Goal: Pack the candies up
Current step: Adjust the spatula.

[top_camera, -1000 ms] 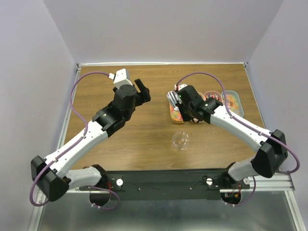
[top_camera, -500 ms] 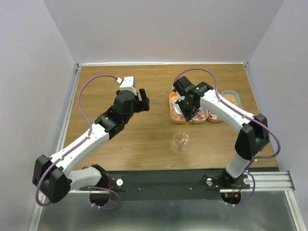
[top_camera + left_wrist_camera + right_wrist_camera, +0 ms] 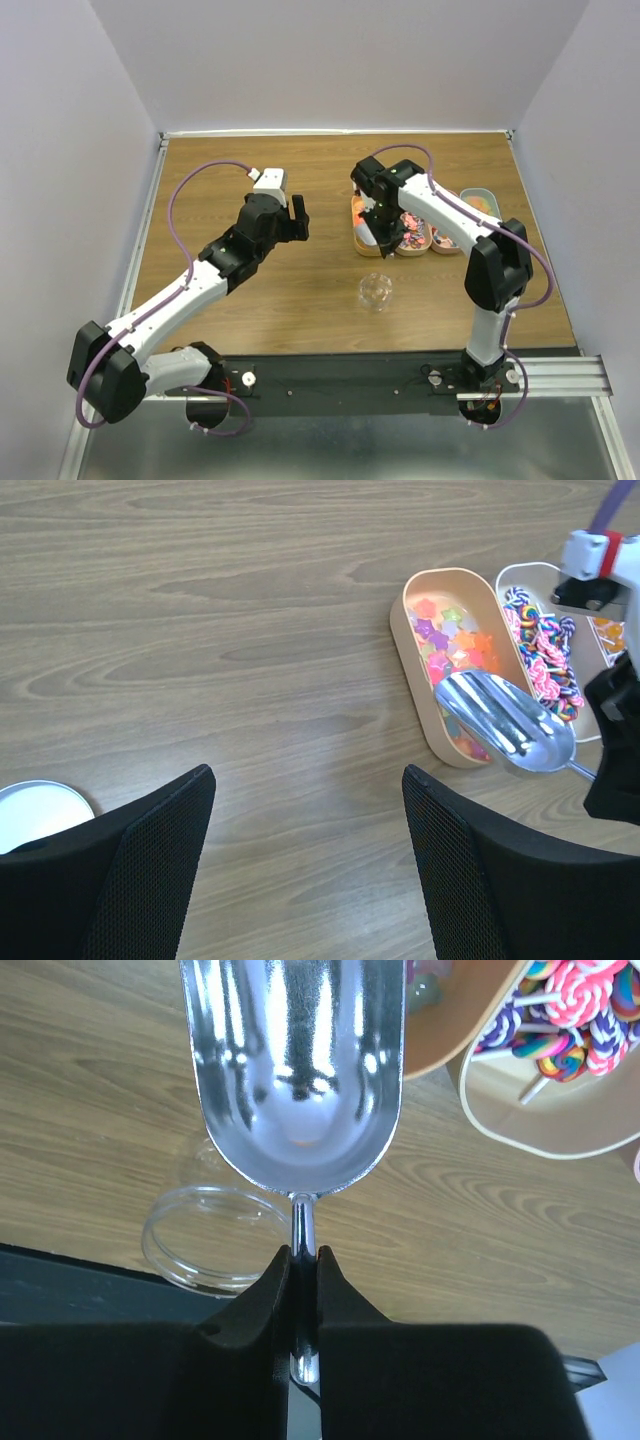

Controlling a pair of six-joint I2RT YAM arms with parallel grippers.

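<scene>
The candies are small coloured star sweets (image 3: pixel 450 645) in a peach oblong tray (image 3: pixel 405 630), seen in the top view too (image 3: pixel 355 215). My right gripper (image 3: pixel 303 1253) is shut on the thin handle of a metal scoop (image 3: pixel 295 1060). The scoop's bowl is empty and hangs over the near end of that tray (image 3: pixel 505 725). In the top view the right gripper (image 3: pixel 383 220) is over the trays. My left gripper (image 3: pixel 305 775) is open and empty above bare wood, left of the trays (image 3: pixel 297 218).
A second tray holds swirl lollipops (image 3: pixel 545 660), and two more trays lie to its right (image 3: pixel 480 205). A clear glass jar (image 3: pixel 375 292) stands open near the front middle, also in the right wrist view (image 3: pixel 215 1235). A white lid (image 3: pixel 40 805) lies at the left.
My right arm has folded inwards and carried the scoop over the near end of the peach tray. My left gripper has moved lower, still open.
</scene>
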